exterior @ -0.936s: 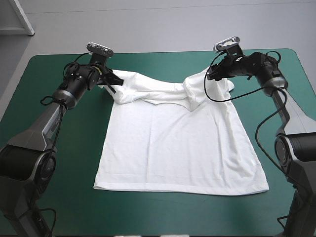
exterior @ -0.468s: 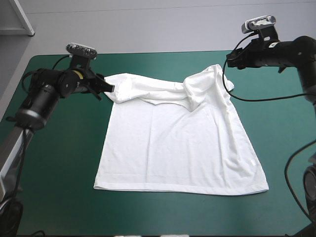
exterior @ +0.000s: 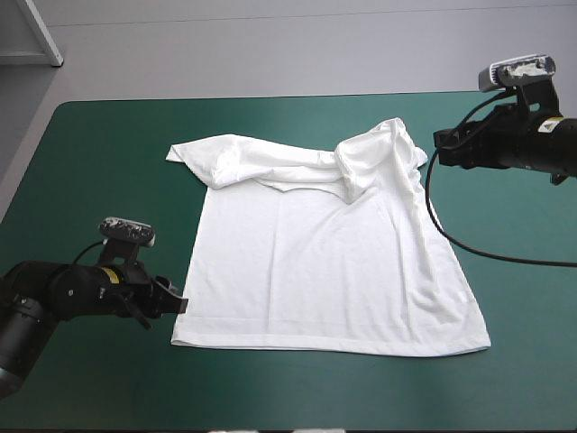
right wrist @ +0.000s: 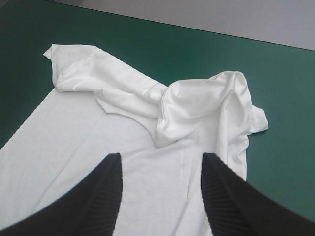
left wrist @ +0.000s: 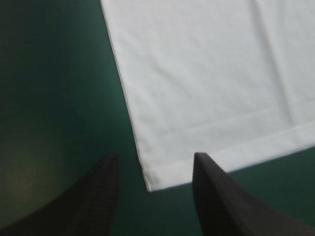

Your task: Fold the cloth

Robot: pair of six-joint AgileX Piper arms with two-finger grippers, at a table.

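1. Teal-green table cover [exterior: 99, 162] fills the scene, with grey floor [exterior: 270, 45] beyond its far edge.
2. A white short-sleeved fabric T-shirt [exterior: 315, 271] lies mid-table, body flat, collar end bunched.
3. Fingers apart and empty, the left gripper [exterior: 173, 305] sits at the near-left hem corner.
4. Likewise spread and empty, the right gripper [exterior: 440, 146] is near the far-right sleeve.

left arm: low, reaching in from the side | left tool [exterior: 177, 305]: jaws apart | right arm: raised, held level | right tool [exterior: 442, 146]: jaws apart

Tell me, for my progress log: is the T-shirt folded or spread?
Mostly spread: the T-shirt lies flat on the teal-green cover, only its far end rumpled and turned over.
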